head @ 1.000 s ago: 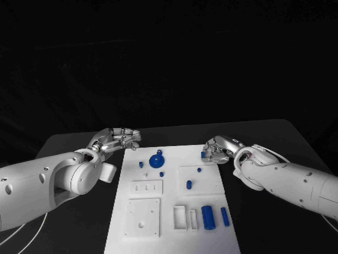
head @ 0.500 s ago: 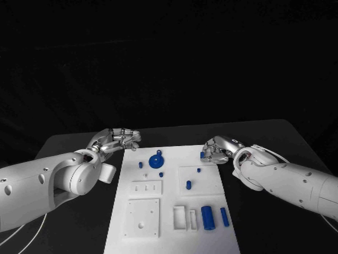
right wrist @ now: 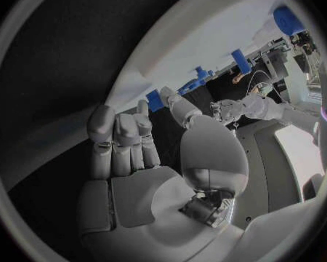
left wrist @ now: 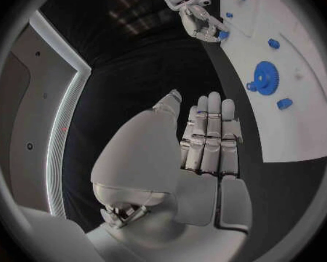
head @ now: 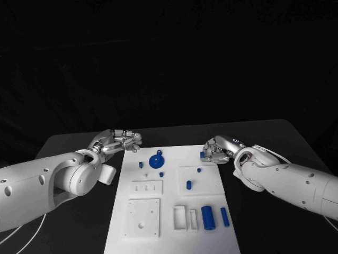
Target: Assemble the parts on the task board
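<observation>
The white task board (head: 177,211) lies lengthwise on the black worktop (head: 70,143), its long axis running away from the robot, between the two arms. On its far half a blue gear-like part (head: 157,160) lies flat with a small tab pointing toward the far edge; two small blue pieces (head: 141,164) sit just beside it, and another small blue peg (head: 189,184) lies on a raised square plate nearer the middle. On the near half, a thick blue cylinder (head: 207,217) and a thinner blue rod (head: 224,217) lie side by side, both with their long axes along the board, next to two narrow white slotted blocks (head: 186,218). The left robot hand (head: 117,140) hangs off the board's far left corner over the worktop, fingers curled in with nothing visibly in them; its wrist view shows the fingers close together and bare. The right robot hand (head: 217,148) is at the board's far right edge, its fingertips closed around a small blue part (head: 203,155); how that part is oriented is too small to tell, and the fingers hide most of it.
</observation>
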Motion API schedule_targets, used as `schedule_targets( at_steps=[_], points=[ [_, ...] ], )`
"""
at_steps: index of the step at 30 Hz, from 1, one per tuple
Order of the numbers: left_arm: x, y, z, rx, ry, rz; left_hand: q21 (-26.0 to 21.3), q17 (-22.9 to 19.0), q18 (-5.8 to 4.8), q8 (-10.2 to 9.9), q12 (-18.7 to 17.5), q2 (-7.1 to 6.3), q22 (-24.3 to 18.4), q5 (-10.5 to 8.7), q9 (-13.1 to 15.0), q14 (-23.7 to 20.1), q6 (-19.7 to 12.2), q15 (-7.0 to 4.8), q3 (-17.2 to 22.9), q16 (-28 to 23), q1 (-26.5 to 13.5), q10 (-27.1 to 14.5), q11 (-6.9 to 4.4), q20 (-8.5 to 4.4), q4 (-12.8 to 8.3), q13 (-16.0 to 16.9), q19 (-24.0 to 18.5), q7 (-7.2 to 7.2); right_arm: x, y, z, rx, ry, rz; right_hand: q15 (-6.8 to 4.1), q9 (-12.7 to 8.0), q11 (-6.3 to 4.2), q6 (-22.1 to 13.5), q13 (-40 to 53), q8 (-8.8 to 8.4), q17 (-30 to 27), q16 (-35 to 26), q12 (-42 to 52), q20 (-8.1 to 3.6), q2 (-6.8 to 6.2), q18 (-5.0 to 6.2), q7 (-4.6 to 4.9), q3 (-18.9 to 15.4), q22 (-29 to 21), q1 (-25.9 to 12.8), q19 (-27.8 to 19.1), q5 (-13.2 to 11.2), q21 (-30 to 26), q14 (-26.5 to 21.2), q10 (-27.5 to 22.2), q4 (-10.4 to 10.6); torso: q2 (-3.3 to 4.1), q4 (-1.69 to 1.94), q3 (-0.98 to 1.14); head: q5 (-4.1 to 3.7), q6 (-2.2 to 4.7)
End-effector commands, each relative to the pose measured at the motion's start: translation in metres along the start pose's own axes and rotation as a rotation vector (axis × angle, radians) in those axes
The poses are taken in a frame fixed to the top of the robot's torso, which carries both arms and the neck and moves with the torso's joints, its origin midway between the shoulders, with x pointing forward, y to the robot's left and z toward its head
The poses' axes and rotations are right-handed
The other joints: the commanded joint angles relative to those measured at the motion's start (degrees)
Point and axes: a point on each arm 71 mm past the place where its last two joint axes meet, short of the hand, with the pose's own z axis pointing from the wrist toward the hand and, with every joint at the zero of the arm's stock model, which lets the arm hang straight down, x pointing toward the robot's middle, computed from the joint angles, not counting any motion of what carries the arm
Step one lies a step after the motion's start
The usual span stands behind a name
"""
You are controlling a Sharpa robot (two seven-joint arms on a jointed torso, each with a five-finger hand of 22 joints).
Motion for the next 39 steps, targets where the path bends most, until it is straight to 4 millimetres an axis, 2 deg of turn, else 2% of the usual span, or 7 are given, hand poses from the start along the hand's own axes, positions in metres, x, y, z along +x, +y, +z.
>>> schedule_targets(
  at_steps=[1,12,23,26,27,32,39],
  points=[
    [0.006,0.001,0.0,-0.026,0.063,0.016,0.2,0.3,0.53,0.3,0.3,0.19,0.1,-0.39,0.0,0.6,0.4,-0.12,-0.3,-0.1,0.6,0.6,-0.14,-0.23,0.8,0.1,-0.1,-0.09,-0.001,0.0,-0.002,-0.002,-0.01,-0.014,-0.36,0.1,-0.59,1.0,0.1,0.04,0.1,-0.2,-0.2,-0.02,0.06,6.81,0.4,-0.3,0.9,-0.6,0.4,-0.3,0.2,0.0,0.0,0.0,-0.05,0.01,0.01,0.17,0.13],
    [0.014,0.004,-0.003,-0.093,0.111,0.077,0.5,0.9,0.46,0.5,0.4,0.37,0.3,-0.85,0.0,1.3,1.1,-0.42,-1.3,0.1,0.4,1.5,-0.52,-0.49,1.3,0.6,0.3,-0.31,-0.011,0.006,-0.003,-0.013,-0.014,-0.023,-0.4,0.1,-0.63,1.1,0.1,0.05,0.1,-0.2,-0.2,-0.06,0.07,6.81,0.36,-0.3,0.9,-0.7,0.4,-0.4,0.2,0.0,0.0,0.0,-0.16,-0.1,-0.07,0.11,0.55],
    [0.03,0.006,-0.004,-0.173,0.199,0.107,2.3,3.3,0.33,0.7,1.7,1.0,0.9,-0.77,-0.4,3.7,2.6,-1.97,-2.1,2.8,-1.1,5.3,-2.26,-1.95,1.3,2.7,2.2,-0.88,-0.017,0.025,-0.004,-0.055,-0.004,-0.042,-0.49,0.2,-0.72,1.3,0.1,0.01,0.2,-0.1,-0.3,-0.18,0.07,6.81,0.27,0.0,0.9,-0.4,0.5,0.1,0.3,0.0,0.2,0.0,-0.65,-0.32,0.07,0.32,0.68],
    [0.034,0.006,-0.002,-0.194,0.209,0.11,3.5,4.5,0.35,0.7,2.6,1.09,1.2,-0.62,-0.5,4.9,3.0,-2.8,-2.4,4.7,-1.4,7.1,-3.14,-2.63,1.3,3.9,3.2,-1.0,-0.019,0.035,-0.005,-0.076,0.004,-0.047,-0.5,0.2,-0.73,1.3,0.1,0.0,0.2,-0.1,-0.3,-0.19,0.02,6.81,0.26,0.1,0.9,-0.4,0.5,0.2,0.3,0.1,0.2,0.1,-0.89,-0.39,0.07,0.49,0.59],
    [0.036,0.006,-0.001,-0.211,0.215,0.115,4.9,5.7,0.45,0.7,3.6,1.2,1.4,-0.6,-0.6,6.1,3.3,-3.7,-2.6,6.7,-1.8,8.9,-3.9,-3.36,1.4,5.1,4.4,-1.31,-0.019,0.042,-0.005,-0.091,0.01,-0.051,-0.5,0.2,-0.73,1.3,0.1,-0.01,0.2,-0.1,-0.2,-0.2,0.0,6.81,0.26,0.1,0.9,-0.4,0.5,0.2,0.3,0.1,0.3,0.1,-1.05,-0.44,0.07,0.56,0.55],
    [0.044,0.006,0.002,-0.258,0.236,0.144,10.0,9.9,0.47,0.4,8.3,1.01,1.5,-0.89,-1.0,8.4,4.2,-6.36,-3.3,14.0,-4.1,12.8,-5.62,-5.65,1.3,10.0,7.1,-2.5,-0.018,0.062,-0.006,-0.134,0.031,-0.054,-0.5,0.2,-0.74,1.4,0.1,-0.03,0.2,-0.1,-0.3,-0.21,-0.1,6.81,0.25,0.2,0.9,-0.3,0.6,0.2,0.3,0.1,0.3,0.1,-1.6,-0.71,0.09,0.82,0.5],
    [0.055,0.006,0.005,-0.304,0.268,0.175,16.7,14.2,0.02,-0.3,18.4,0.17,1.4,-1.8,-1.6,8.7,5.0,-8.89,-2.3,23.0,-7.5,11.4,-6.72,-8.44,1.4,19.3,7.9,-3.4,-0.013,0.085,-0.008,-0.185,0.058,-0.056,-0.51,0.2,-0.74,1.4,0.1,-0.07,0.3,0.0,-0.3,-0.22,-0.28,6.81,0.25,0.4,0.8,-0.4,0.6,0.1,0.3,0.1,0.3,0.4,-2.16,-0.8,0.0,1.26,0.22]
  ],
)
